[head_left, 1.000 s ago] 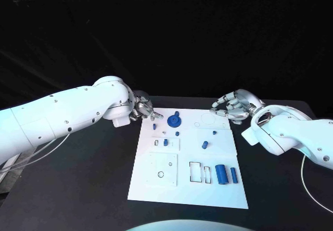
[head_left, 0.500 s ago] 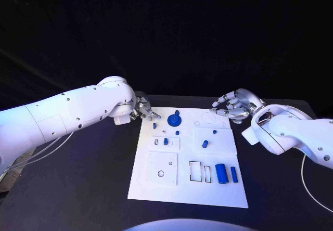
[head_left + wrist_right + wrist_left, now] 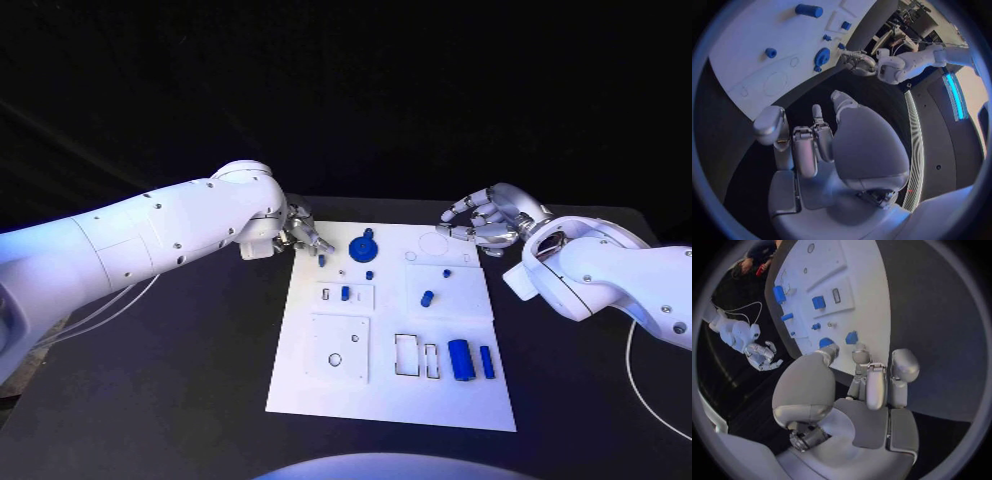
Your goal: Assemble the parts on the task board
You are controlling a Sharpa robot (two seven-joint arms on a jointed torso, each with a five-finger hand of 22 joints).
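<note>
A: Where's the L hand (image 3: 300, 238)?
B: At the board's (image 3: 325, 400) far-left corner, about 10 o'clock from the board's middle. Fingers partly spread, tips over the edge, holding nothing I can see. Wrist view has them just short of a small blue part (image 3: 852, 337).
A: R hand (image 3: 482, 224)?
B: Off the far-right corner, approx 2 o'clock, over the table (image 3: 173, 380). Fingers curled loosely, nothing in them.
A: Parts?
B: All on the board. Round blue piece (image 3: 362, 246) at 12, small bits just below it, cylinder (image 3: 460, 360) and thin bar (image 3: 486, 362) at approx 4.
A: Risks?
B: Judging from here: the L fingertips hang low at the edge, so a careless reach could nudge the small bit beside the round piece and skid it away from its slot, or push the whole board. Those bits are tiny, so a pinch may slip. R hand's well apart, no clash likely yet.
</note>
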